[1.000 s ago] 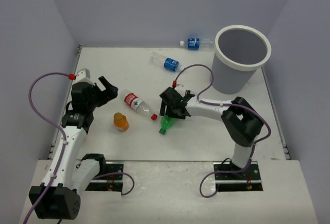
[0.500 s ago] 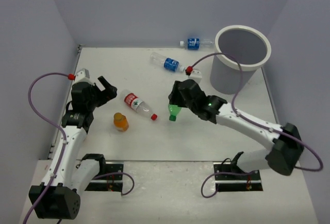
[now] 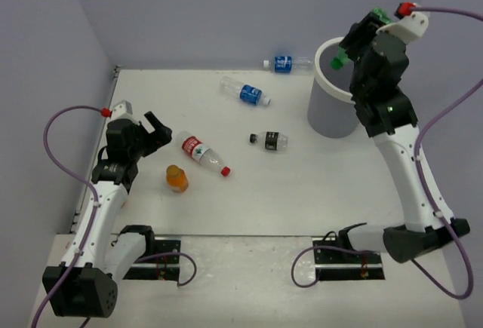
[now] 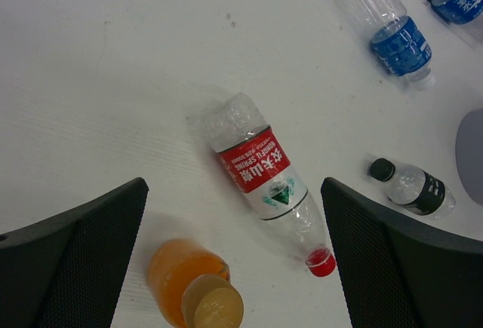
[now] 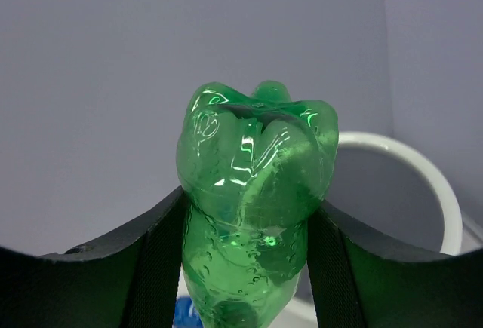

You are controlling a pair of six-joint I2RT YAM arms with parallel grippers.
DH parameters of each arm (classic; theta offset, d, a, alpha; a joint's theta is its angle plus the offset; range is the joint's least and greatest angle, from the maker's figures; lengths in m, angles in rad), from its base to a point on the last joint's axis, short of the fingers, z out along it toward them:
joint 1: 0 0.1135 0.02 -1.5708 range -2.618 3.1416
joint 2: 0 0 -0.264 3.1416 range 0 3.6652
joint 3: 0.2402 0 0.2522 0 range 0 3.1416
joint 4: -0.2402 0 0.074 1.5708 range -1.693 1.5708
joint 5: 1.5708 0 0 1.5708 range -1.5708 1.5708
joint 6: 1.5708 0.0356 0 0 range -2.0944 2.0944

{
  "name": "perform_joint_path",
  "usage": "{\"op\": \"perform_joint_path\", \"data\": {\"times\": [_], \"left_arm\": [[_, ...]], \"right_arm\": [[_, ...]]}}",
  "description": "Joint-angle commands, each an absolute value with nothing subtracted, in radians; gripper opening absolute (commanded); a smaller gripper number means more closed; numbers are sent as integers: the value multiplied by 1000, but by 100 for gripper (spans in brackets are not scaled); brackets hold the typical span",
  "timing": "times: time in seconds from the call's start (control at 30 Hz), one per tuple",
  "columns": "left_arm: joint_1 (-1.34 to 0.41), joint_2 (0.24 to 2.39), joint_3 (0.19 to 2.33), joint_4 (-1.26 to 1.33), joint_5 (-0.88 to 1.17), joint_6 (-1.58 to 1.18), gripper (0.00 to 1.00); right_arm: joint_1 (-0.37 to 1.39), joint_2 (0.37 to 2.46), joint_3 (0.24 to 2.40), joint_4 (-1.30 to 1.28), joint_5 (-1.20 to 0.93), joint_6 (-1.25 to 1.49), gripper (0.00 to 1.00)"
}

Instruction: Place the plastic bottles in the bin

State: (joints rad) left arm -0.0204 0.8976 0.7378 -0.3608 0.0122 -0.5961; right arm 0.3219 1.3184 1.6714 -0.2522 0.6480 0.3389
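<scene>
We see the right jaws clamped on the green bottle (image 5: 256, 192), high over the rim of the bin (image 3: 329, 113) at the worktop's (image 3: 249, 200) far right, while our left jaws gape wide above the red-capped bottle (image 4: 260, 166) and the orange bottle (image 4: 189, 286).

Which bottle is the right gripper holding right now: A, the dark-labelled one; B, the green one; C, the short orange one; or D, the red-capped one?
B: the right gripper is clamped on the green bottle, its fingers pressing both sides, raised up by the bin.
</scene>
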Motion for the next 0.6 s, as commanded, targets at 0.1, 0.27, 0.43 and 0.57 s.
{"op": "perform_joint_path", "data": {"times": [0.1, 0.27, 0.43, 0.57], "left_arm": [[-25, 896, 742, -332, 5, -617, 100], [-25, 890, 742, -330, 5, -618, 100], [-25, 896, 744, -324, 10, -615, 100], [-25, 894, 738, -316, 15, -613, 100]], "right_arm": [[192, 1642, 1932, -242, 843, 229, 23], [161, 1693, 1936, -241, 921, 209, 64], [152, 1678, 1921, -251, 882, 195, 93], [152, 1621, 1912, -278, 809, 199, 98]]}}
